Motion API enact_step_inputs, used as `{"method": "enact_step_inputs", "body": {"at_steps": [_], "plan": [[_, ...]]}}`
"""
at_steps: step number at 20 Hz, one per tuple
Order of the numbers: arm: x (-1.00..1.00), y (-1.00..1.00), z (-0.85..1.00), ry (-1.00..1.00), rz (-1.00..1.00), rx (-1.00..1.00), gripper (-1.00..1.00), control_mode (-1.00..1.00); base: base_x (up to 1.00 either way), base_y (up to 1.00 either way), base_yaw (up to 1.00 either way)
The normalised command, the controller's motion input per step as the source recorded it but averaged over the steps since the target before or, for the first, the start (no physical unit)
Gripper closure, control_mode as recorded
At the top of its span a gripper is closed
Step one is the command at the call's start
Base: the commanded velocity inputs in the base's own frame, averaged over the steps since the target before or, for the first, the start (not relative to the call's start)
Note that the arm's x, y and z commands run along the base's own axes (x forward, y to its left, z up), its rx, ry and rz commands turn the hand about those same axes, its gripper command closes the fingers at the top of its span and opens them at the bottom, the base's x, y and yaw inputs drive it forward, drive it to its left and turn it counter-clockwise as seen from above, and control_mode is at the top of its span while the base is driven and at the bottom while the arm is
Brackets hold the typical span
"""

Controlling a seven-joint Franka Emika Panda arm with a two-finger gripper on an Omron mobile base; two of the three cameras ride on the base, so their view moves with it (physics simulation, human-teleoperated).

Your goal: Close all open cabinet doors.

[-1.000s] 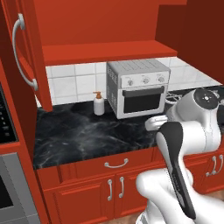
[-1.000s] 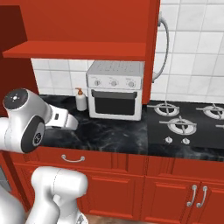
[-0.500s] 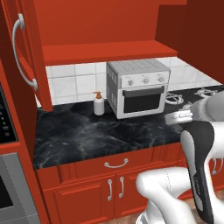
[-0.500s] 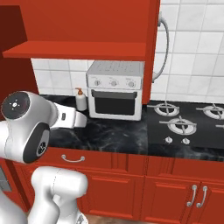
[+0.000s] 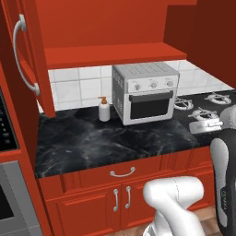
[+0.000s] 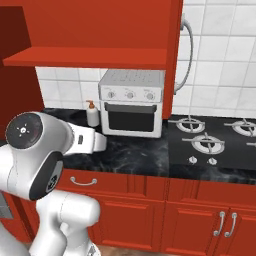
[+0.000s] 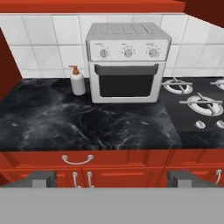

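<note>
You have two tall glossy red cabinet doors with curved silver bar handles standing open: the left door (image 5: 32, 55) swung out over the counter's left end, the right door (image 6: 175, 55) edge-on above the counter beside the hob. Between them, on the black marble counter (image 7: 87, 122), the silver toaster oven (image 7: 127, 61) stands against the back edge, a white soap dispenser (image 7: 77, 81) just beside it. Your gripper (image 7: 113, 178) is released, fingers spread wide, facing the counter's front edge.
</note>
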Motion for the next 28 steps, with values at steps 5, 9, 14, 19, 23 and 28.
{"method": "enact_step_inputs", "body": {"at_steps": [5,9,14,19,23,28], "plan": [[-0.40,-0.32,-0.22,-0.04,0.00,0.05,-1.00,-1.00,0.00,0.00,0.00],[-0.16,-0.65,-0.08,-0.10,0.00,0.04,-1.00,-1.00,0.00,0.00,0.00],[0.11,-0.75,-0.06,-0.12,0.02,0.07,-1.00,-1.00,0.00,0.00,0.00],[0.56,-0.55,0.00,-0.15,0.06,0.10,-1.00,-1.00,0.00,0.00,0.00],[0.55,-0.51,0.00,-0.15,0.09,0.10,-1.00,-1.00,0.00,0.00,0.00],[0.38,-0.35,0.00,-0.11,0.15,0.09,-1.00,-1.00,0.00,0.00,0.00]]}}
